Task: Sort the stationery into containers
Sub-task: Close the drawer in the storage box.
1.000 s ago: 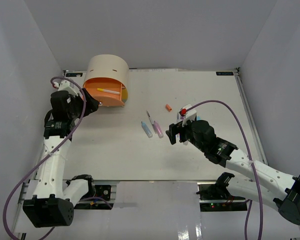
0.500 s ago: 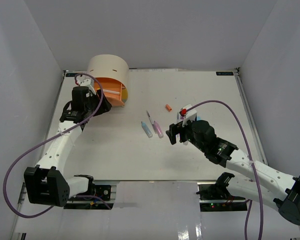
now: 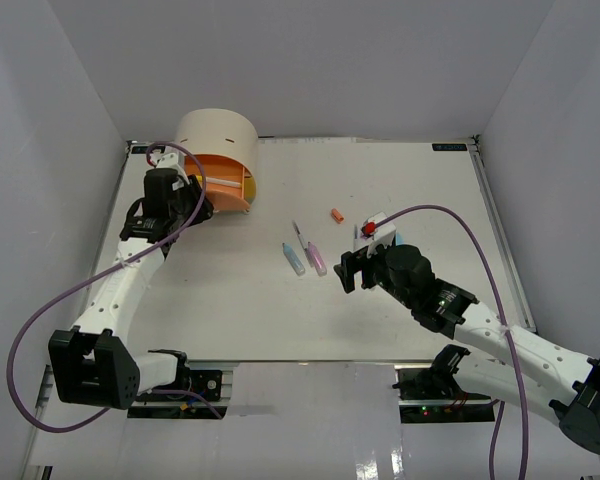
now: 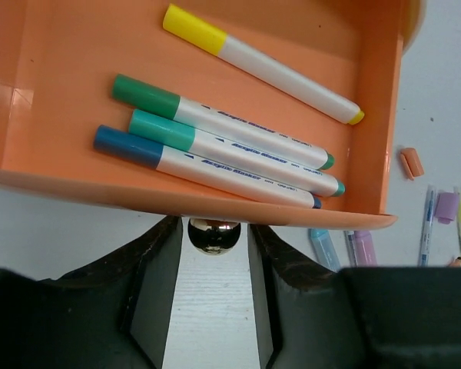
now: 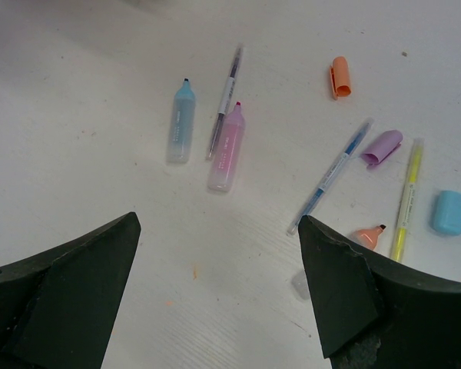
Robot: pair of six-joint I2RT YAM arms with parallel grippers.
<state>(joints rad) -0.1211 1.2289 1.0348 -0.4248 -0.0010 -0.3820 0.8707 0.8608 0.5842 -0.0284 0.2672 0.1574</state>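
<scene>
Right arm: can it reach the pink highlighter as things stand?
Probably yes. The right gripper is open and the pink highlighter lies just ahead of it, nothing on top. A thin pen lies close alongside and might get caught too.

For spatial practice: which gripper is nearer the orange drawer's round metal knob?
Left: its fingers flank the round metal knob; right gripper hovers far off, over loose pens.

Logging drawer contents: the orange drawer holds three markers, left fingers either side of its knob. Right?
No: the left wrist view shows four markers in the orange drawer. The left fingers do flank its knob.
</scene>
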